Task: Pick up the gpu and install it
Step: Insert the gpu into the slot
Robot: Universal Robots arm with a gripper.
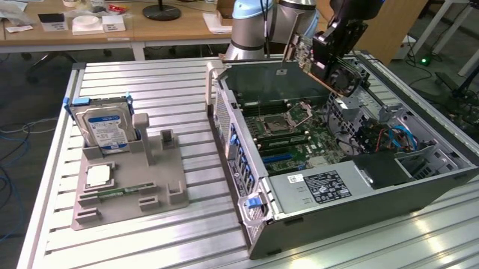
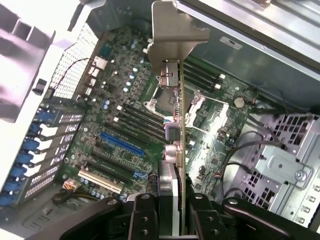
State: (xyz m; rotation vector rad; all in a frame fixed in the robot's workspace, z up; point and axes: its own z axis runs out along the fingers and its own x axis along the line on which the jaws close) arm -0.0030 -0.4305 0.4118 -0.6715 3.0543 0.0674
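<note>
The gpu (image 1: 318, 63), a thin card with a metal bracket at one end, hangs tilted above the open computer case (image 1: 224, 120), over the motherboard (image 1: 288, 140). My gripper (image 1: 342, 40) is shut on it from above. In the wrist view the gpu (image 2: 182, 125) runs edge-on away from my gripper (image 2: 171, 212), held between the two fingers (image 2: 142, 217), and its silver bracket (image 2: 172, 30) is at the far end. It is clear of the board. The long blue slot (image 2: 122, 143) lies on the board to one side of the card's edge.
A grey parts holder (image 1: 161, 190) stands on the slatted table at the exterior view's left. It carries a silver hard drive with a blue label (image 1: 109, 126), a processor chip (image 1: 98, 175) and a green memory stick (image 1: 120, 193). The case's power supply (image 1: 322, 188) and drive cage (image 1: 423, 159) flank the motherboard.
</note>
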